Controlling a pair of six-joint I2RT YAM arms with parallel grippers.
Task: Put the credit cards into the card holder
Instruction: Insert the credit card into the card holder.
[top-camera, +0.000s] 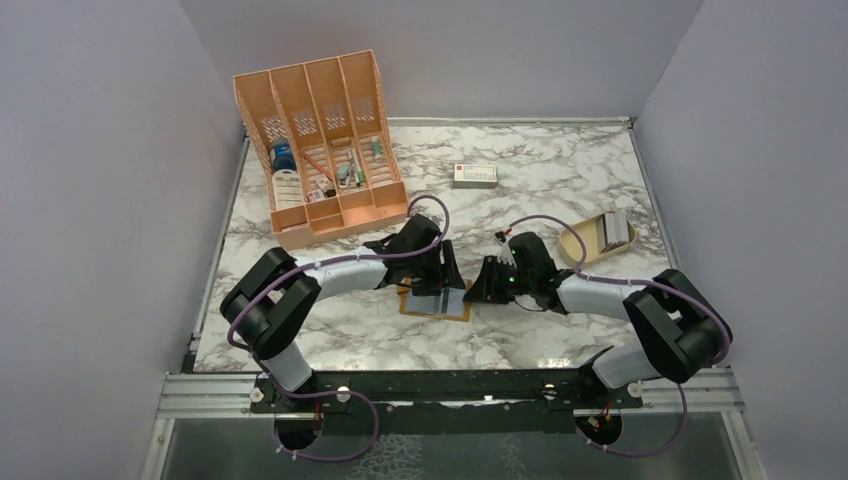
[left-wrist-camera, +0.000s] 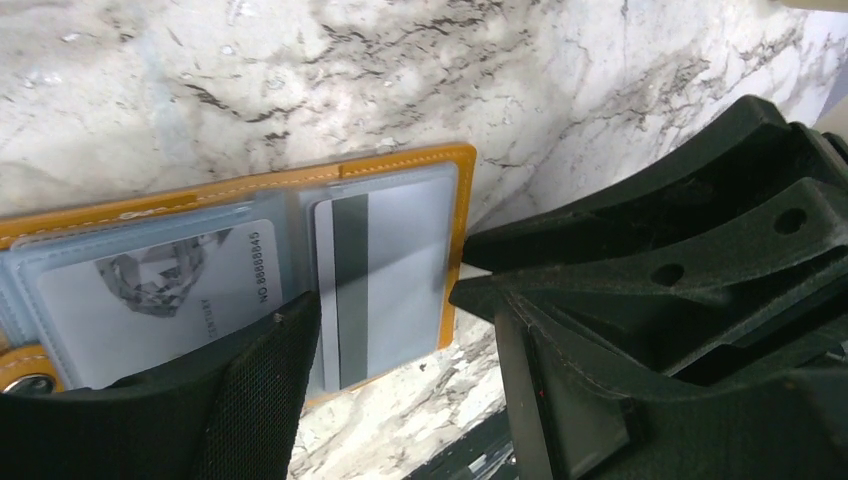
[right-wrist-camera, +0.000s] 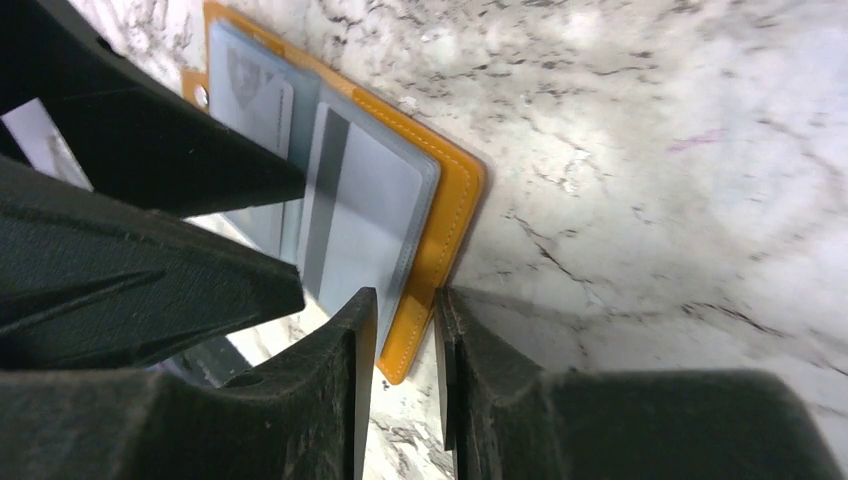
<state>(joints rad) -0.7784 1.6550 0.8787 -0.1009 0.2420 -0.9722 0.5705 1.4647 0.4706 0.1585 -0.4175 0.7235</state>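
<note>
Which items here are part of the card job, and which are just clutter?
Job: card holder, open flat; credit cards, two in its pockets; tan dish, seemingly holding more.
Clutter: orange desk organiser; white box.

Mustard-orange card holder (left-wrist-camera: 300, 200) (grey-blue lining, silver-grey credit cards (left-wrist-camera: 395, 260)) on white, grey-veined marble table (top-camera: 560, 180).

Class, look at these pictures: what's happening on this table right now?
The card holder lies open on the marble table, with two credit cards already in its pockets. The left gripper is open over it. The right gripper, fingers nearly together, is at its orange edge, and whether it grips is unclear.
</note>
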